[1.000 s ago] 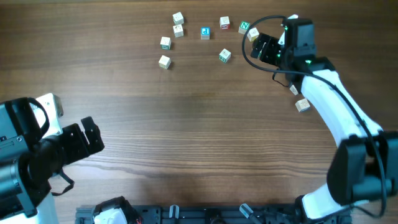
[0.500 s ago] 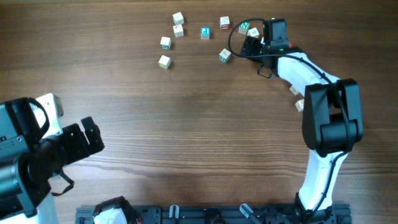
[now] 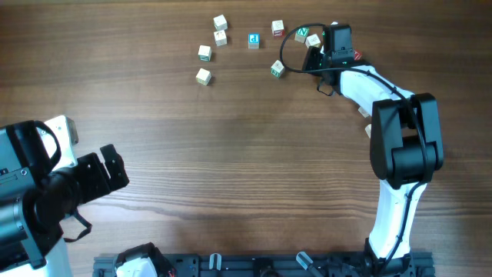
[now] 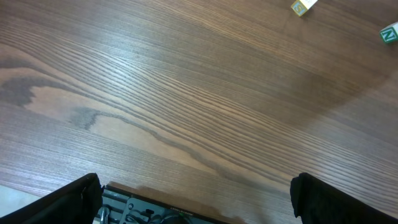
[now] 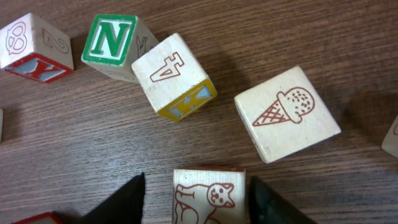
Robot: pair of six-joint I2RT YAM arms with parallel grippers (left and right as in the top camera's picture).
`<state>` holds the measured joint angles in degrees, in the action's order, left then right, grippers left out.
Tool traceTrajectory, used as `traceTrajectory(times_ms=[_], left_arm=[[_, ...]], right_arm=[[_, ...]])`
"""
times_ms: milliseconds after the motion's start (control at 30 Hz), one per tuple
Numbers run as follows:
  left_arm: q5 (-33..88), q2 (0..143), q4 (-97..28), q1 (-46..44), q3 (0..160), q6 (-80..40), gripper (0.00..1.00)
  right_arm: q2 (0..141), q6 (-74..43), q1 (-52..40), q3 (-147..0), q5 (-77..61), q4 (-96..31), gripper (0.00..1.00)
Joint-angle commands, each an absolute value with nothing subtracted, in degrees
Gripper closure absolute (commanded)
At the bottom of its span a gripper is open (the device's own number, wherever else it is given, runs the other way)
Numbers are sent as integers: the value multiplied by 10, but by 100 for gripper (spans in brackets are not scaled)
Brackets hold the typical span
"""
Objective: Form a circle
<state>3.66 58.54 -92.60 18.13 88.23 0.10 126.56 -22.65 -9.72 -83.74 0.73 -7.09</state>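
Cubes: the circle [image 3: 253,40] is only a loose, gappy arc at the far edge of the table [image 3: 246,169].
Right gripper [image 5: 196,182]: fingers apart, straddling the cat cube [image 5: 209,198]; a sliver of wood shows on one side, so probably not pinched yet.
Left gripper [image 3: 115,169]: spread wide, empty, well away.
Doing it well: centre the cube, squeeze its flat faces, and lift clear of the 4 cube [image 5: 174,78] and ice-cream cube [image 5: 287,115] nearby.

Overhead looks straight down on the whole table [image 3: 231,169]. The left wrist view faces wood from the near left. The right wrist view, close over far cubes [image 5: 288,115], shares the N cube [image 5: 112,40] with overhead.
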Motion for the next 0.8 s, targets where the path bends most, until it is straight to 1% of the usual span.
traceTrajectory(times_ms=[0,67,200,367,500,600,767], left_arm=[[31,581,-924,185,879,-4,0],[31,581,-924,185,879,-5,0],[31,581,-924,185,879,-4,0],[31,581,-924,185,879,-4,0],[31,581,-924,185,879,-4,0],[31,581,-924,185,879,-4,0],[31,581,-924,185,879,-4,0]], right_arm=[[1280,-225,-101,-847,17,-71,57],[1278,-225,-101,-847,17,-72,59],[1268,-214,-101,-847,17,-73,70],[1234,-209,-101,-850,48,-103,71],[1154,-210,-97,-855,63,-152,71],[1085,-210,-81,-855,67,-213,71],[991,-224,-23,-855,67,-368,72]])
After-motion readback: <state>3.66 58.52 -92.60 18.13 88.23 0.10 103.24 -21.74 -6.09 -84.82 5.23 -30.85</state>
